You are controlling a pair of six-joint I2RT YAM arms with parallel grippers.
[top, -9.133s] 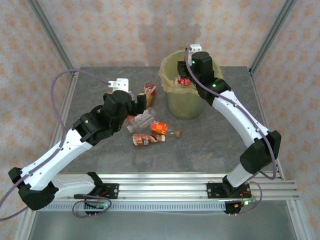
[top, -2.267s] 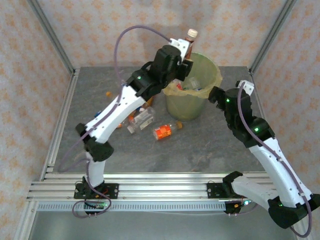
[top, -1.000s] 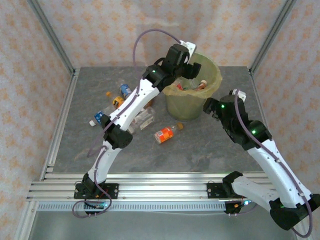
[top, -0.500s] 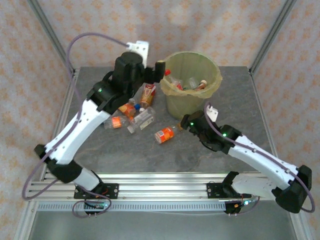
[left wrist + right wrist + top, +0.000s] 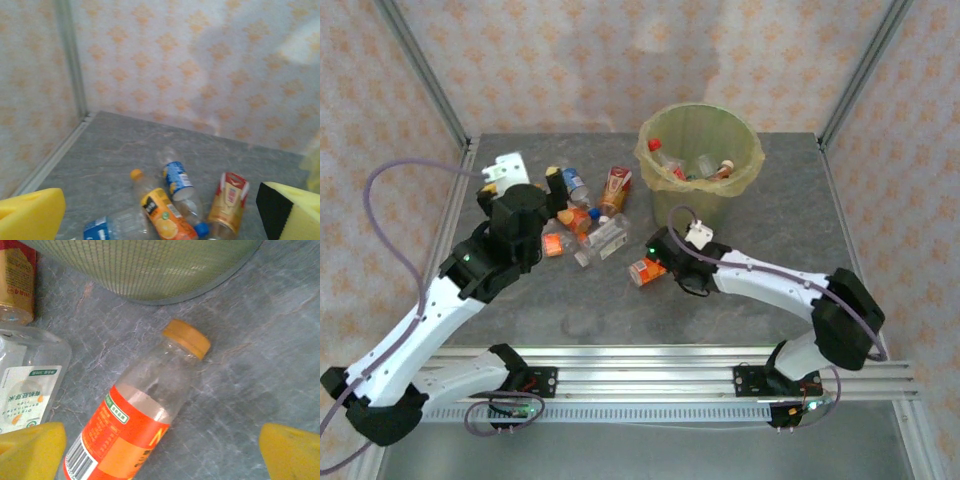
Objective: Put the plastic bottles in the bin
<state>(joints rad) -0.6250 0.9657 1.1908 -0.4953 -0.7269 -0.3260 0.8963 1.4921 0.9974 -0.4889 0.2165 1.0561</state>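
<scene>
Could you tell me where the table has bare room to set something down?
Bare: the table right of the bin, and the near strip in front of the bottle cluster. Crowded: left of the bin, around the cluster and the orange-labelled bottle by the right claw.

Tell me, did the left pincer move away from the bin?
Yes. The left pincer was over the bin; now it is well to the bin's left, by the loose bottles.

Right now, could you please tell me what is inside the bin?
Several plastic bottles lie in the bin, one red-capped. What lies beneath them, and the bin's bottom, is covered.
</scene>
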